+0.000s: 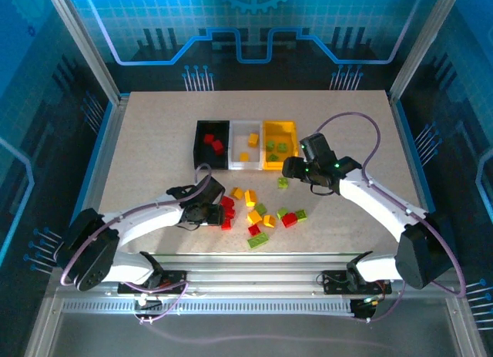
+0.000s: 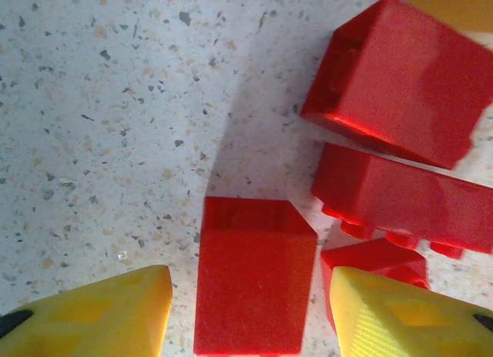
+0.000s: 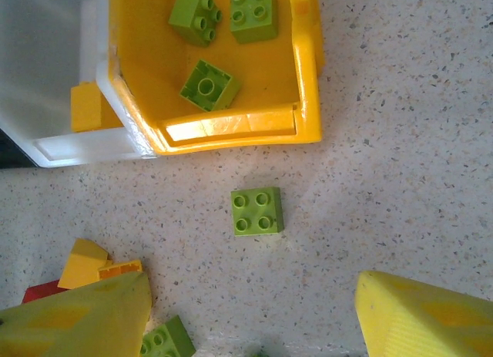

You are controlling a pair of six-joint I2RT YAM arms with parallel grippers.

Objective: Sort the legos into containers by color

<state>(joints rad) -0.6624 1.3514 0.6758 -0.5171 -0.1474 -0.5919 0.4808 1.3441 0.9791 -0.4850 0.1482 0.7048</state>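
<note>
The small red plastic brick (image 2: 254,295) lay on the pale speckled tabletop (image 2: 100,102), at the left edge of the loose pile in front of the bins. It was between the two yellow fingers (image 2: 92,318) of the left gripper (image 2: 250,274). In the left wrist view its long axis ran straight away from the camera, in line with the fingers, so its short width faced the jaws. No studs showed on the face turned upward (it lay perhaps on its side or upside down, I could not tell which). The left gripper stood open around it with a thin strip of table visible on each side, so I judged that nothing was held yet.

The step in hand seemed to be the pick of this brick. To do it well, the jaws should meet the two long side walls squarely and low. The danger was on the right, where another small red piece (image 2: 373,258) sat just beside the right finger. An oblong red brick with studs (image 2: 400,203) lay near beyond it, and either one could be pinched or pushed along. After the lift the brick belonged, I believed, in the black rectangular plastic bin (image 1: 197,141), where red bricks lay. The white bin (image 1: 245,126) and the yellow-orange bin (image 1: 280,124) joined it in a row.

The right gripper (image 3: 253,280) hung open and empty over a lime green square brick (image 3: 256,211), which sat studs up on the table just in front of the yellow-orange bin.
</note>
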